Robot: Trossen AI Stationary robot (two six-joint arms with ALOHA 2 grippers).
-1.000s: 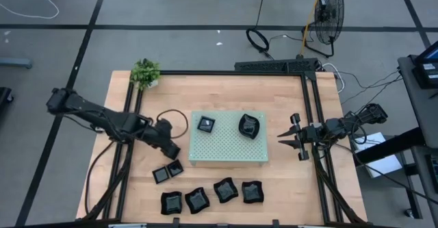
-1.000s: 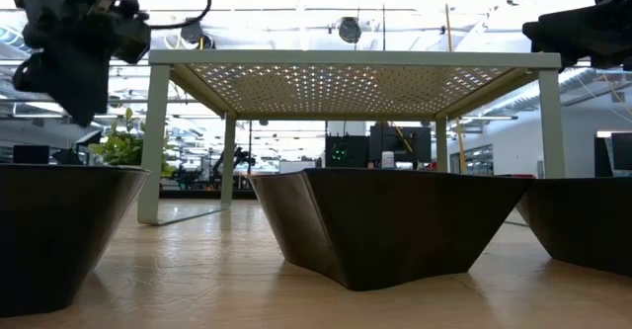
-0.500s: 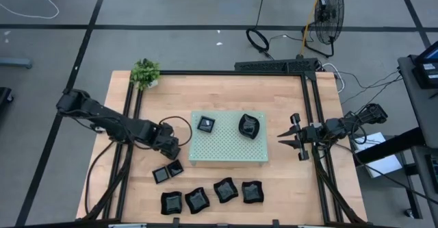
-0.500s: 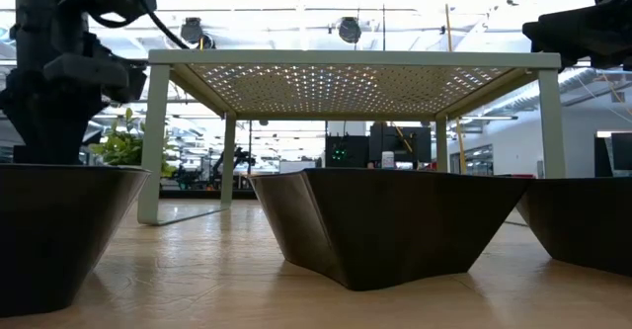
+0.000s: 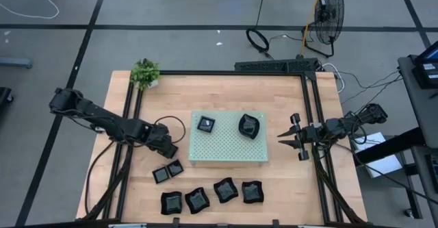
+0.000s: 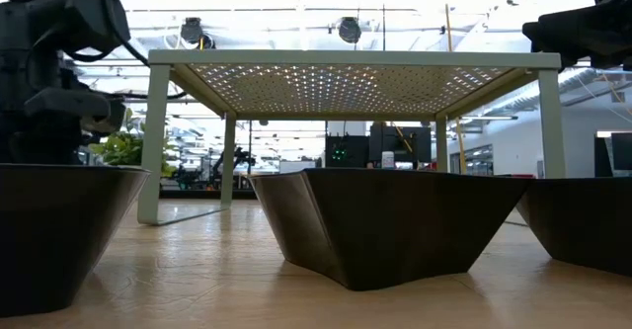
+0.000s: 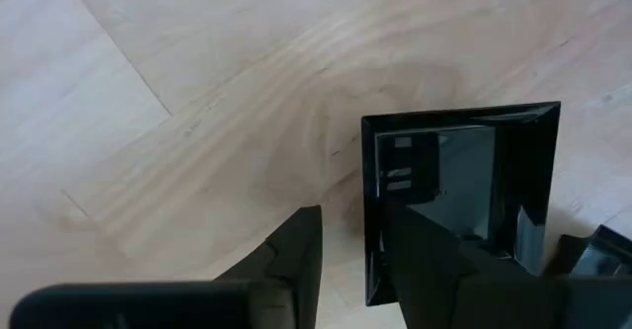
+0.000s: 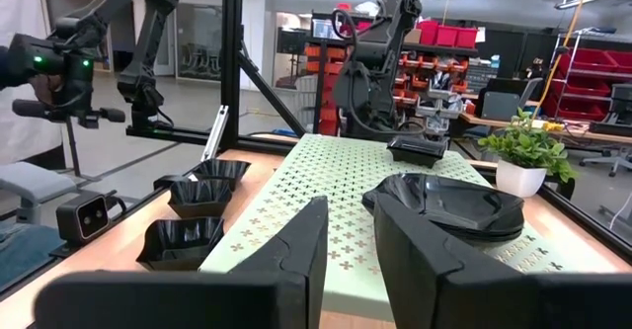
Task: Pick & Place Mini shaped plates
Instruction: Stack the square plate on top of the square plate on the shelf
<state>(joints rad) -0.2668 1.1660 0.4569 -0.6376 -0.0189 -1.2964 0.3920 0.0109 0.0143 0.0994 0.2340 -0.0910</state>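
Observation:
Two small black square plates (image 5: 161,174) (image 5: 176,167) lie flat on the wood at near left. Wavy-edged black plates (image 5: 197,200) (image 5: 252,192) sit in a row along the near edge and fill the low view's foreground (image 6: 385,220). On the pale green board (image 5: 229,153) rest a tiny square plate (image 5: 207,124) and a leaf-like oval plate (image 5: 250,126). My left gripper (image 5: 170,152) is open, just beyond the small squares. In its wrist view (image 7: 351,265) its fingers stand on either side of one square plate's (image 7: 459,201) rim. My right gripper (image 5: 283,140), open by a narrow gap, waits right of the board. My left gripper points down with one finger (image 7: 425,260) over the square plate's hollow near its side rim (image 7: 373,210) and the other finger (image 7: 296,260) outside over bare wood. Whether either finger touches the plate, I cannot tell. The plate lies flat on the table.
A small potted plant (image 5: 145,72) stands at the far left corner. Black frame rails (image 5: 311,118) run along the table's sides. The green board stands on legs above the table (image 6: 346,62). Bare wood shows between the board and the right rail.
My left gripper has come lower over the table by the two small square plates, and its wrist has turned. The arm's elbow swung slightly. The plates and my right arm have kept still.

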